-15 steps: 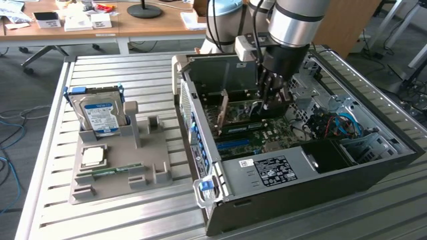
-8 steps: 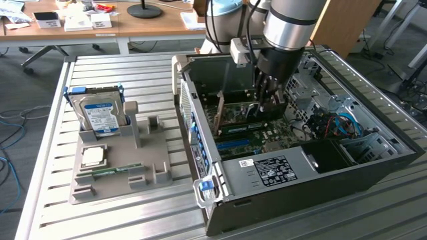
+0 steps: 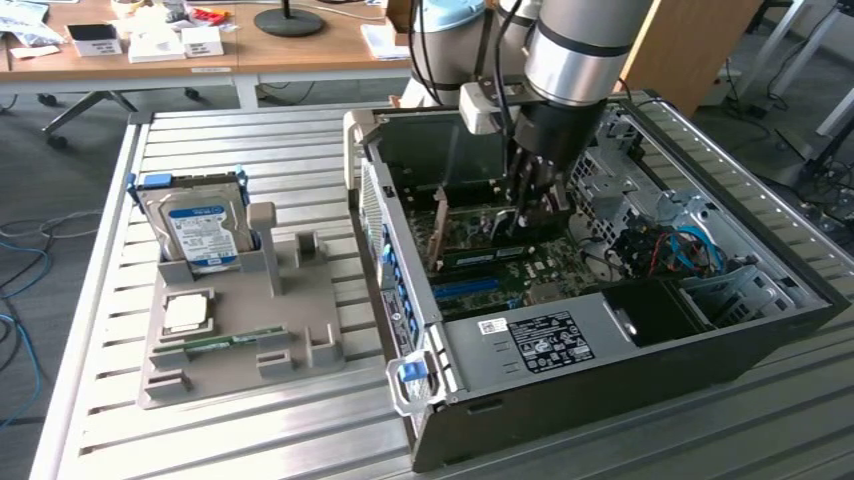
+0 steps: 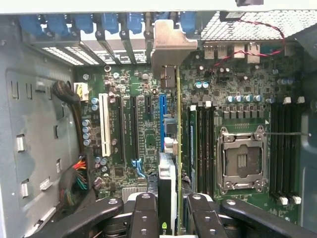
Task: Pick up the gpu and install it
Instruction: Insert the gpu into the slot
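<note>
On the slatted desk [image 3: 267,430], in the case [image 3: 561,400] centre-right, the hand [image 3: 530,218] clamps the gpu [image 4: 167,178] edge-on, seemingly over a slot [image 4: 162,114].

Reading as a robotics lab sitting inside an office room. An industrial robot arm [image 3: 574,50] is hanging over a slatted aluminium worktop [image 3: 267,430]. The jaws are sitting inside an opened tower case [image 3: 747,340], with the motherboard [image 4: 138,129] lying just beneath them. Well apart from the jaws, a grey parts fixture [image 3: 227,370] is holding a hard drive [image 3: 200,230] upright. Far behind the jaws, wooden desks [image 3: 267,50] are carrying small boxes [image 3: 160,42] and a lamp base [image 3: 290,20]. A chair base [image 3: 80,110] is standing under them, and loose cables [image 3: 16,245] are trailing on the floor [image 3: 40,330].
</note>
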`<state>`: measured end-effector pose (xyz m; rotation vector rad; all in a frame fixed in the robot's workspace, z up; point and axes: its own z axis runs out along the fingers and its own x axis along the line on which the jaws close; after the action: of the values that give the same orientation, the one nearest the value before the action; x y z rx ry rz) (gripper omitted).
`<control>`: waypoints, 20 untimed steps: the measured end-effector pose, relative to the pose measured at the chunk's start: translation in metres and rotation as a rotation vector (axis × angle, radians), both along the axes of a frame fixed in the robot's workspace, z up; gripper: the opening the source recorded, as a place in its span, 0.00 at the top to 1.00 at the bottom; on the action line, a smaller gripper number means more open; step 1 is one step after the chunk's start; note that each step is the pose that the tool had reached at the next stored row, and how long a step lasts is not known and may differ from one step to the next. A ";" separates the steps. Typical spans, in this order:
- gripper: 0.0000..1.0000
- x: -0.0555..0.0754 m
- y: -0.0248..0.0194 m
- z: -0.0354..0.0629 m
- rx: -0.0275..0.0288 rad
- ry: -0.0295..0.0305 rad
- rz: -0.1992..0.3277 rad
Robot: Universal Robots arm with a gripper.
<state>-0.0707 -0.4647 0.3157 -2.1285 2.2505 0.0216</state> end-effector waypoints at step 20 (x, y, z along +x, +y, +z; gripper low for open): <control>0.73 -0.003 0.0001 -0.0104 -0.0006 0.0000 0.007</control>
<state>-0.0739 -0.4647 0.3054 -2.1366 2.2435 0.0212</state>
